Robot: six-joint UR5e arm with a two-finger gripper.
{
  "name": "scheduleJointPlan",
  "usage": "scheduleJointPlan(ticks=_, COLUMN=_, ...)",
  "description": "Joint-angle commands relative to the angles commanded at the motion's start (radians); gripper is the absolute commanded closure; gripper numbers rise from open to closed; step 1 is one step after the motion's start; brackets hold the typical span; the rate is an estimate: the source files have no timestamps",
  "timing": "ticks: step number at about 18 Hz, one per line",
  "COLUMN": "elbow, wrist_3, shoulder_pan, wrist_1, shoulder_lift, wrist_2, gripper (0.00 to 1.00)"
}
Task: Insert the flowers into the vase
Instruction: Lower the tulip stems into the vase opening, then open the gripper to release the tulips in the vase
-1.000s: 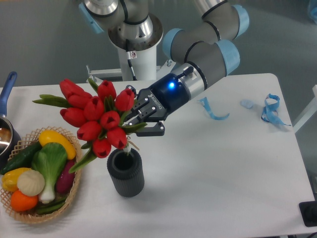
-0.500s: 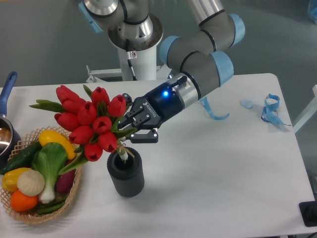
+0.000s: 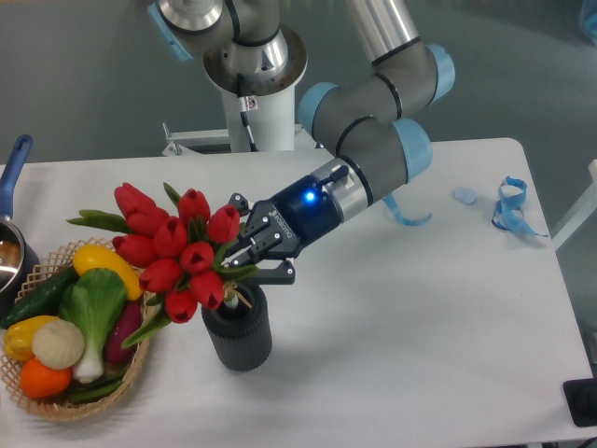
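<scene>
The flowers (image 3: pixel 173 247) are a bunch of red tulip buds with green stems and leaves, tilted to the left. Their stem ends reach into the round mouth of the dark grey ribbed vase (image 3: pixel 239 333), which stands upright on the white table. My gripper (image 3: pixel 244 262) is shut on the stems just above the vase's mouth, coming in from the right. The buds overhang the vase's left side and hide part of its rim.
A woven basket (image 3: pixel 131 366) with toy vegetables stands at the front left, close to the vase. A pot with a blue handle (image 3: pixel 13 168) is at the left edge. Blue ribbon pieces (image 3: pixel 508 207) lie at the back right. The robot base (image 3: pixel 252 103) stands behind.
My gripper has moved down and left with the flowers. The stems have gone lower into the vase's mouth. The vase has not moved.
</scene>
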Motion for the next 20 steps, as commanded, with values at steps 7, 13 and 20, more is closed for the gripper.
scheduleJointPlan(ticks=7, elbow=-0.017, wrist_3=0.005, shoulder_pan=0.003, wrist_1=-0.002, shoulder_lift=-0.034, wrist_2=0.008, gripper=0.82)
scheduleJointPlan(ticks=13, elbow=-0.057, wrist_3=0.031, shoulder_pan=0.014, wrist_1=-0.002, shoulder_lift=-0.04, wrist_2=0.009, gripper=0.81)
scheduleJointPlan(ticks=20, elbow=-0.083, wrist_3=0.11, shoulder_pan=0.012, wrist_1=-0.002, shoulder_lift=-0.069, wrist_2=0.021, gripper=0.8)
